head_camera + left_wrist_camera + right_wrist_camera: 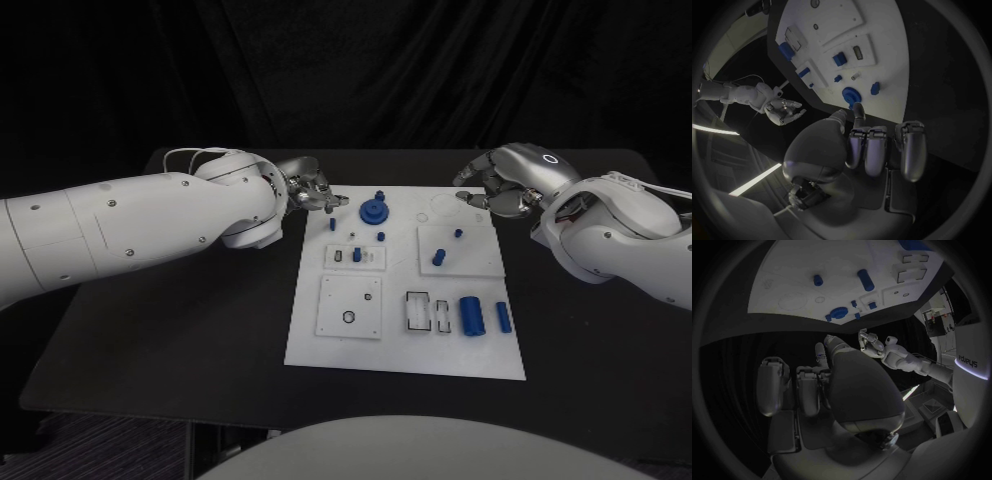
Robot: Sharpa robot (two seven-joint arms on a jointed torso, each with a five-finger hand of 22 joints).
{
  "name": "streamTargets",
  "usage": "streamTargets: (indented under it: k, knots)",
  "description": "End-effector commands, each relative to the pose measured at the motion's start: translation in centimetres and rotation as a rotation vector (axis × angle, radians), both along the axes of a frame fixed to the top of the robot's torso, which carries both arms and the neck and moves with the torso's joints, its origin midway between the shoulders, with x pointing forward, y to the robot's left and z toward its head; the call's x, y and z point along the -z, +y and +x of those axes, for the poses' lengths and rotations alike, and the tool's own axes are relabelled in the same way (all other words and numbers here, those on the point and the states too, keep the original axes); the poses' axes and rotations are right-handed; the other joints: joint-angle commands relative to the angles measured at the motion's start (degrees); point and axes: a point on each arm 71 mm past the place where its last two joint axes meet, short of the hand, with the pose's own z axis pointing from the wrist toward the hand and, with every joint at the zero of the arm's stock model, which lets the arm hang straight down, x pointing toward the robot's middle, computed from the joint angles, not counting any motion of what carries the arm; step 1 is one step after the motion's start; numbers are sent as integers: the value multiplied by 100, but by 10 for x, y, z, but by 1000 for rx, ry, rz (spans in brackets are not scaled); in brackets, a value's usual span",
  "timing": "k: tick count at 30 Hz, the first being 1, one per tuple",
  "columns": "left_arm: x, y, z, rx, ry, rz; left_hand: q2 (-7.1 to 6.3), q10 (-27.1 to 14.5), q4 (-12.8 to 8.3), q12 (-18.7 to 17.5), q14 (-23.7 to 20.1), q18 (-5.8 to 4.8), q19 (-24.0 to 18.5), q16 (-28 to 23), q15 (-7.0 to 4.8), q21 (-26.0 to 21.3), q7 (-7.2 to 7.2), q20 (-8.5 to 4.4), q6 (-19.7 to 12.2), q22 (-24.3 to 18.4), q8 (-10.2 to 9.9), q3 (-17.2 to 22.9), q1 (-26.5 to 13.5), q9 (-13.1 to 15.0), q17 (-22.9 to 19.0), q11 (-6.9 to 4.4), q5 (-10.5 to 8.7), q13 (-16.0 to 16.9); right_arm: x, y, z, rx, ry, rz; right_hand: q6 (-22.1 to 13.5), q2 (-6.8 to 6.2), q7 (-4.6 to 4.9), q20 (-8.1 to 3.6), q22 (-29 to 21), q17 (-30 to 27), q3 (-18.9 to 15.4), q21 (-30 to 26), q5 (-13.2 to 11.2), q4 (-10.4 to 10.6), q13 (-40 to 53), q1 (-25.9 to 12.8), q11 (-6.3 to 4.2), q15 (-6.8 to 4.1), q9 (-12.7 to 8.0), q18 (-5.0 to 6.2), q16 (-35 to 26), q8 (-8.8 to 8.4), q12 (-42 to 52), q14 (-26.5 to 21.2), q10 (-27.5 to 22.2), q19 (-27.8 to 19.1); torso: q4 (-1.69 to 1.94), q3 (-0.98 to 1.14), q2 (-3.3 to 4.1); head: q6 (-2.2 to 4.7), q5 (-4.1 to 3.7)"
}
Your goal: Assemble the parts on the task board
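Hands and flank the board's top corners, fingers curled, holding nothing.
White board carries small blue parts, mid-frame on the black surface.

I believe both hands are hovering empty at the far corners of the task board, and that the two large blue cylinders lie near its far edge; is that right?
Not quite: the head view shows the two large blue cylinders near the near right corner of the task board, not its far edge. The left hand and right hand do hover empty at the far corners.
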Motion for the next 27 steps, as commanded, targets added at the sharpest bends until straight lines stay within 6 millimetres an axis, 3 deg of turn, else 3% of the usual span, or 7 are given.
streamTargets:
  k: [1,7,14,18,26,27]
  knots:
    - [1,0,5,13,24,22,-8,596,-13,15,616,-61,124,15,-40,17,8,-55,-40,1011,-27,7,70,22,1506,-51,-58,1506,0,-1,0,15,-5,-1,-13,46,19,45,1154,1510,16,-24,29,18,1510,-18,42,28,-8,41,17,-25,15,610,597,19,10,-1,16,-1,-1]
    - [5,3,16,-12,58,72,-20,596,52,15,616,-66,138,15,-37,30,7,-54,-8,1030,13,-3,61,93,1506,-50,-262,1506,0,-2,2,16,-6,-3,-12,53,18,45,1154,1510,22,-24,37,21,1510,-20,42,27,-9,41,17,-25,15,610,597,20,1,-2,34,-1,18]
    - [11,3,24,-20,94,112,-57,596,153,15,616,-68,145,15,-31,32,20,-50,-21,1042,54,-83,-36,206,1506,-40,-474,1506,1,0,2,9,-7,-3,-12,55,18,45,1155,1510,23,-23,41,23,1510,-22,41,27,-10,41,17,-25,15,610,597,20,-15,-20,42,-1,30]
    - [15,2,25,-14,113,126,-38,596,199,15,616,-65,140,15,-18,20,35,-39,-24,1043,61,-241,-294,282,1506,-27,-734,1506,1,0,2,8,-6,-3,-12,58,18,44,1154,1510,26,-24,48,26,1510,-25,41,27,-11,41,17,-26,15,610,597,20,-17,-15,43,-1,35]
    - [22,1,24,-2,148,149,-38,596,164,15,616,-56,118,15,-13,-8,36,-35,-59,1025,35,-258,-281,294,1506,-22,-717,1506,1,-1,1,7,-6,-3,-12,58,18,44,1154,1510,26,-24,48,26,1510,-25,41,27,-11,41,17,-26,15,610,597,20,-19,-21,35,-1,70]
    - [23,1,24,-1,152,151,-36,596,154,15,616,-55,115,15,-13,-12,39,-34,-68,1023,27,-256,-266,296,1506,-22,-703,1506,1,-1,1,7,-6,-3,-12,58,18,44,1154,1510,26,-24,48,26,1510,-25,41,27,-11,41,17,-26,15,610,597,20,-22,-14,33,-1,74]
